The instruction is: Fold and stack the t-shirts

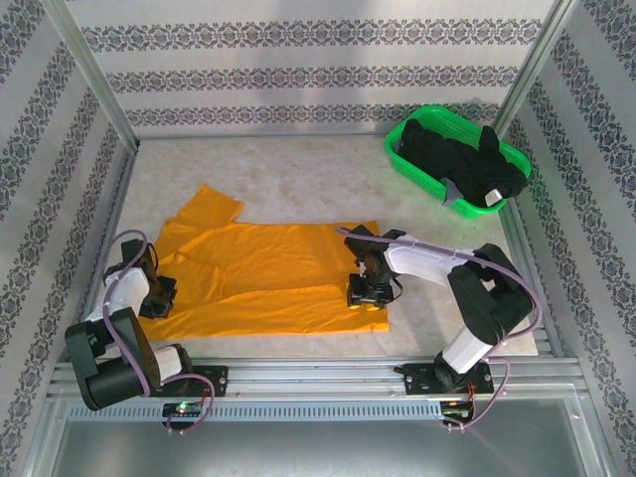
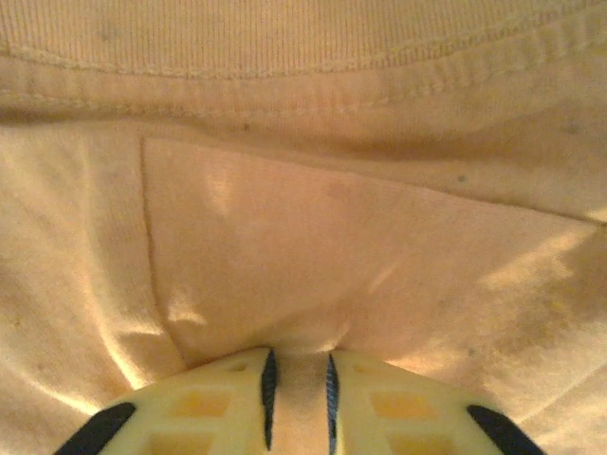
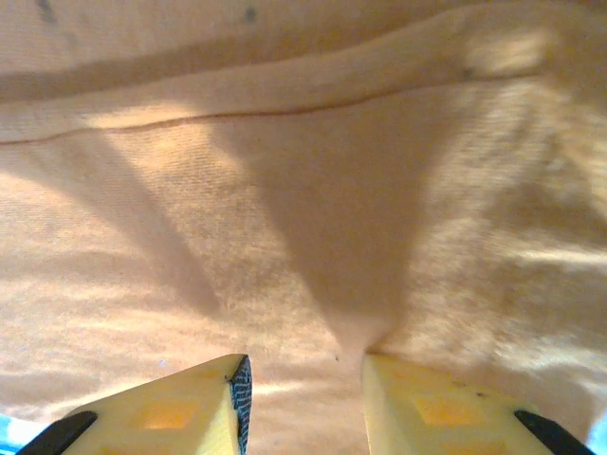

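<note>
Mustard-orange t-shirt (image 1: 268, 273) lying spread flat on tabletop (image 1: 298, 179), toward near edge, between both arms. Left tool (image 2: 299, 365) opening just over its left end, fingers slightly apart with cloth released below them. Right tool (image 3: 305, 365) part open over cloth near right end, fabric lying below wider gap, creases fanning out. Am judging two-end grip was for carrying long edge over evenly; fold step under way. Black t-shirts (image 1: 467, 164) sitting heaped in green basket (image 1: 422, 117), far right corner, not yet folded
</note>
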You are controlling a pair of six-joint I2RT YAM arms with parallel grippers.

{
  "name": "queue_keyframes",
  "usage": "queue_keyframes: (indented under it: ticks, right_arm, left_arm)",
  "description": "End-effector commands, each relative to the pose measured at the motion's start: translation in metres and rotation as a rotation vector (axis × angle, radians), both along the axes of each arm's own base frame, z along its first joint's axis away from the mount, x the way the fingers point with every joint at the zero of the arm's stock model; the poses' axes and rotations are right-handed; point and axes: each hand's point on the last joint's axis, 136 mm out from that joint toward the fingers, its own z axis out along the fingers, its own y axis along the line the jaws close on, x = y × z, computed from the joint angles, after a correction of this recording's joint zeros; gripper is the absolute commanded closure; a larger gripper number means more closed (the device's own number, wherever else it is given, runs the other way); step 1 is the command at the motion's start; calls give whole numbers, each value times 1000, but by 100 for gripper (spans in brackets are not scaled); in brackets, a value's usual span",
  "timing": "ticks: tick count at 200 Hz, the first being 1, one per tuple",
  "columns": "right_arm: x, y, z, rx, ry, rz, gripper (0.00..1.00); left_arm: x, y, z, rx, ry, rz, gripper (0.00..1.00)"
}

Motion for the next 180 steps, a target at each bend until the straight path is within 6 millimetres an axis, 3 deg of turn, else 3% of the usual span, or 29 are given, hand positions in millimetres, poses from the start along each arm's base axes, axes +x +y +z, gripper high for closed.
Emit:
queue_keyframes:
  ticks: [1,28,59,85,118,141,180]
  right_arm:
    - [32,0,37,31,-170,-34,61]
    - [96,-2,92,134,-444,-124,58]
    - [161,-15,122,189,-588,-233,58]
    - [202,-14,131,168,-600,-230,58]
    - [234,-6,134,152,-607,-213,56]
    - [246,-3,129,148,-592,-213,55]
    - [252,0,120,147,-566,-206,54]
  left_arm:
    - [24,11,33,51,-31,-46,71]
    - [100,6,88,163,-168,-179,62]
    - [197,-15,120,190,-224,-412,58]
    - [259,-16,111,217,-180,-524,57]
    - [317,-11,86,245,-153,-618,56]
    - [339,-10,66,245,-119,-658,55]
    - [352,-16,38,240,-79,-693,53]
